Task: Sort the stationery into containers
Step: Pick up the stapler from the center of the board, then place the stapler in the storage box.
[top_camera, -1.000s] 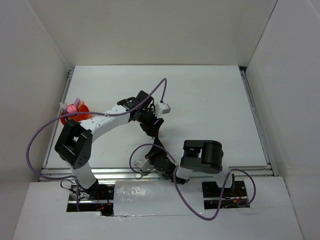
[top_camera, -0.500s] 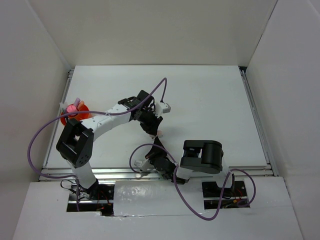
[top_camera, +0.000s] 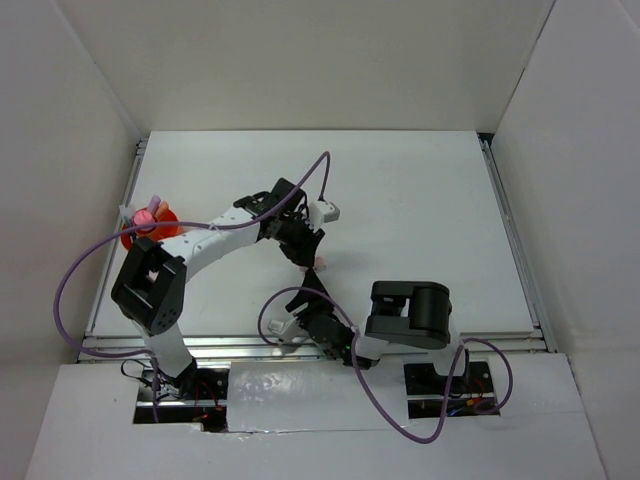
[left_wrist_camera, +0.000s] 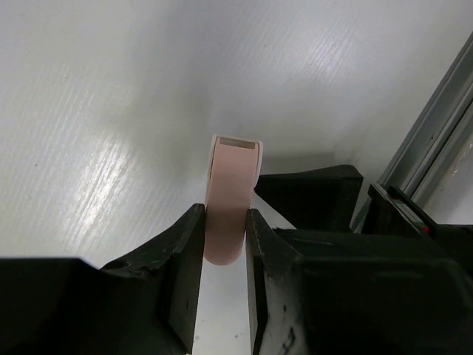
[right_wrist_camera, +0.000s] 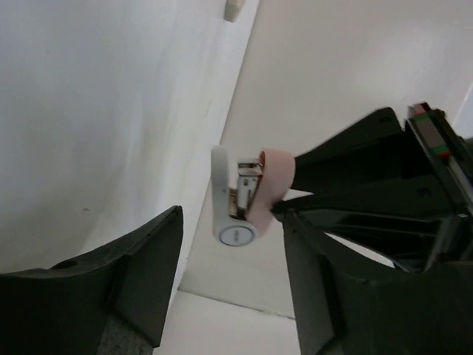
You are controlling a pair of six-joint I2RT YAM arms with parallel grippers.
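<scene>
Left gripper (left_wrist_camera: pixel 225 229): clamped narrow on pink stapler (left_wrist_camera: pixel 233 177), held aloft for carrying.
Right gripper (right_wrist_camera: pixel 230 222): fingers wide, flanking stapler, not touching.
Tub (top_camera: pixel 166 218): far left, the likely destination.

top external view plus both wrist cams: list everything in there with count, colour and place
low round orange-red plastic tub: one, orange-red, at the table's far left edge
stubby pink cylinder: one, pink, sticking up out of the tub
small pale pink and white stapler-like item: one, pink and white with a metal middle, near the table's middle, between both grippers
flat white table: one, white, walled by white panels
purple cables: two, purple, one looping off each arm
left gripper: one, black, shut on the stapler-like item
right gripper: one, black, open, fingers either side of the item
</scene>
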